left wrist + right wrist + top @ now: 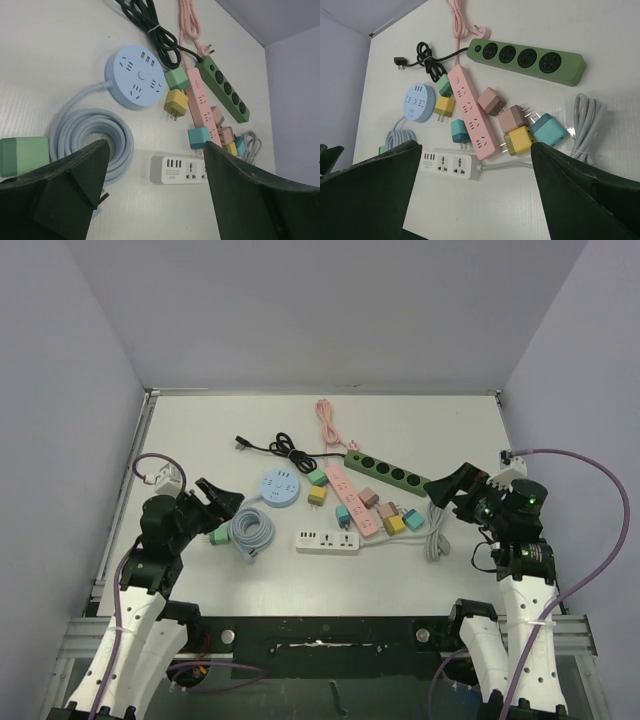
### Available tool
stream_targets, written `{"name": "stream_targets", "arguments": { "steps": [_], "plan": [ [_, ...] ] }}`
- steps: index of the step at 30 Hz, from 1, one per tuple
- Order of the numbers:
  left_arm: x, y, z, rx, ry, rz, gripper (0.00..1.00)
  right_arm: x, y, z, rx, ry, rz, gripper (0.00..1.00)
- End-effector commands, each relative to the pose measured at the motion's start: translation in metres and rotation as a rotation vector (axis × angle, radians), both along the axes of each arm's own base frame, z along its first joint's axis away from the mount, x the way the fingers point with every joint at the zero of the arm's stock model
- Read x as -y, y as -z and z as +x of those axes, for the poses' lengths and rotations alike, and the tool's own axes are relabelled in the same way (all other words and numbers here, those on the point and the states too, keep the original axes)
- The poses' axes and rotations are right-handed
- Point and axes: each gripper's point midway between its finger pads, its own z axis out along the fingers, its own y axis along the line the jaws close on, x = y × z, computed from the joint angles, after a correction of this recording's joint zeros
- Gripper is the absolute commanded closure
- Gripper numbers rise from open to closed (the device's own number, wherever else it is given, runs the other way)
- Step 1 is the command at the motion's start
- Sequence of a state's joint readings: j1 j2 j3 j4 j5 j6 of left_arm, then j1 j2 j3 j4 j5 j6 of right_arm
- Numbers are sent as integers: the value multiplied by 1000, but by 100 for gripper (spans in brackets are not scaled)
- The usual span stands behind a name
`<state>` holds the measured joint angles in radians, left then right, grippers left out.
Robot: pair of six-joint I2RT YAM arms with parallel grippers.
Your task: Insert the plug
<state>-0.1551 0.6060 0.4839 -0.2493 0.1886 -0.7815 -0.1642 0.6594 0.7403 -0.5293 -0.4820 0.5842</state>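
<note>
Several small plugs lie round a pink power strip (352,500) mid-table: a green one (317,478), a yellow one (443,106) and a teal one (459,131) on its left, with pink, yellow and teal ones (547,129) on its right. A white strip (327,540) lies nearest the arms. Another green plug (22,155) rests on the table just outside my left gripper's left finger. My left gripper (222,502) hovers open over the coiled blue cable (92,135), holding nothing. My right gripper (450,485) is open and empty to the right of the plugs.
A round blue socket hub (278,487) sits left of the strips. A green power strip (388,472) lies behind them. A black cable (275,447) and a pink cable (326,425) lie at the back. A grey cable bundle (437,538) lies at the right.
</note>
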Motion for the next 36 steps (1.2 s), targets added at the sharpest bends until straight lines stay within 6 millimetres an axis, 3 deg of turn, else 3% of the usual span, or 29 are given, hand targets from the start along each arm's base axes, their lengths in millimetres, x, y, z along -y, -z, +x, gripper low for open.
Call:
{"name": "stream_targets", "arguments": {
  "steps": [1, 10, 15, 21, 29, 36],
  "plan": [
    [-21, -16, 6, 16, -72, 117, 26, 10, -27, 6, 54, 57, -19, 4],
    [-22, -5, -1, -34, -114, 172, 25, 12, -20, 8, 34, 104, 32, 4],
    [-44, 27, -4, -176, -286, 161, 25, 13, -12, 11, 25, 107, 26, 5],
    [-74, 63, -12, -378, -474, 230, 25, 14, 12, 20, 3, 101, 30, 7],
    [-81, 104, -17, -563, -550, 273, 25, 12, 38, 47, 6, 74, 3, 11],
    [-76, 116, -8, -579, -546, 251, 24, -7, 52, 64, -43, 31, -165, 21]
  ]
}}
